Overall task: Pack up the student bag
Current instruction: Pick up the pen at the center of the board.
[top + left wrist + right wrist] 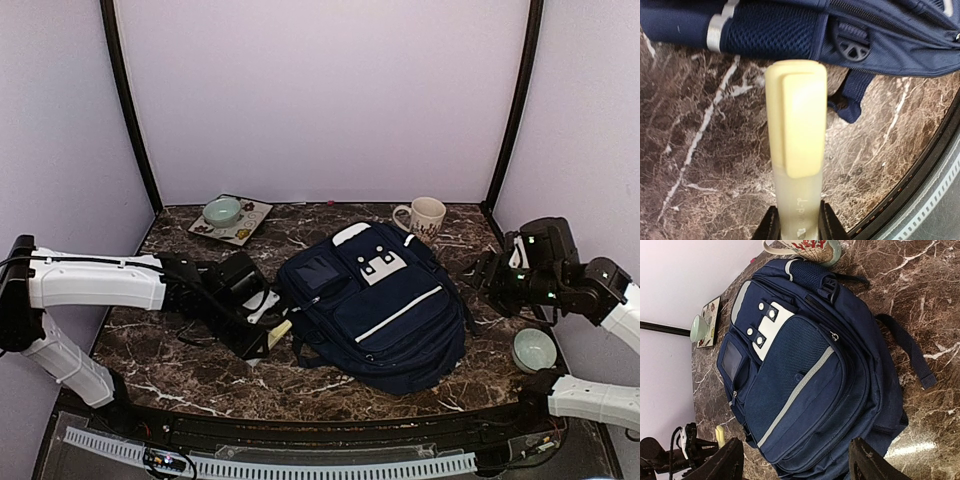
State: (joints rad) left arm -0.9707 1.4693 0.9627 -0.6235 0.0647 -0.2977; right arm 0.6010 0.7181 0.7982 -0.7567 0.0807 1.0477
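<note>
Student bag (375,300) lies flat in the middle of the worktop (180,370), front pockets up. At its left edge, the left claw (268,335) is clamped on a pale yellow marker (796,125), whose cap points at the bag's side from close by. The bag looks soft and floppy, probably light, and likely to sag or slide if tugged. The top loop or a strap seems the best hold. It is navy blue with a white diagonal stripe, white studded patches and dark straps. On the right, the right claw (495,272) hovers with jaws spread wide, holding nothing.
</note>
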